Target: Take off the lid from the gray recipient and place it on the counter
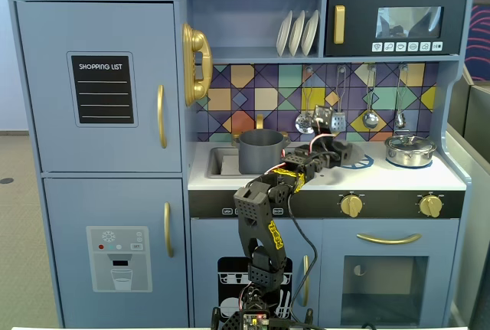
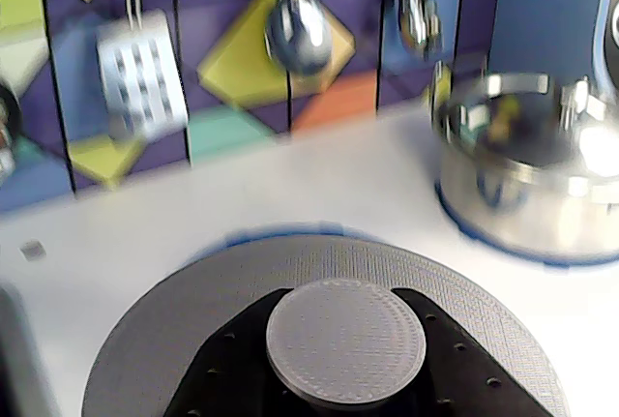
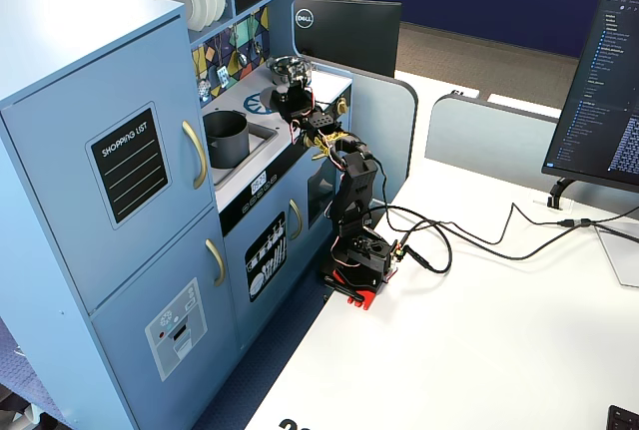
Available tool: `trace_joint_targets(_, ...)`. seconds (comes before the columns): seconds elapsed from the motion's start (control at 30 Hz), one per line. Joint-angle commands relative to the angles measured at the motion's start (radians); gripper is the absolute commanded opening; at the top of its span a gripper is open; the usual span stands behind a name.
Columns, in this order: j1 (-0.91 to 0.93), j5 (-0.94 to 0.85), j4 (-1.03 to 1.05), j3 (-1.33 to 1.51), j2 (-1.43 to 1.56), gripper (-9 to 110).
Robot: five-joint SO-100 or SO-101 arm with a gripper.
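The gray recipient (image 1: 260, 151) stands open, without a lid, in the sink at the left of the counter (image 1: 383, 178); it also shows in the other fixed view (image 3: 226, 139). My gripper (image 2: 345, 332) is shut on the knob (image 2: 345, 344) of the dark-gray lid (image 2: 193, 311). Its black jaws sit on either side of the knob. The lid is held flat over the blue burner ring (image 2: 290, 233), to the right of the pot in a fixed view (image 1: 356, 154). I cannot tell whether the lid touches the counter (image 2: 319, 185).
The shiny silver pot (image 1: 409, 150) with its own lid stands on the right burner, close to the gray lid in the wrist view (image 2: 532, 175). Utensils (image 2: 140, 74) hang on the tiled back wall. The sink (image 1: 218, 163) lies at the left.
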Motion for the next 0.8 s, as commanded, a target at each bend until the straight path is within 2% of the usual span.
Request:
trace_joint_targets(0.0, 0.012, -0.018, -0.077, -0.003, -0.015, 0)
trace_joint_targets(0.43, 0.012, -0.080, -0.147, 0.025, -0.120, 2)
trace_joint_targets(0.67, 0.023, -0.034, -0.183, 0.061, -0.097, 40)
trace_joint_targets(0.77, 0.032, -0.038, -0.193, 0.072, -0.087, 42)
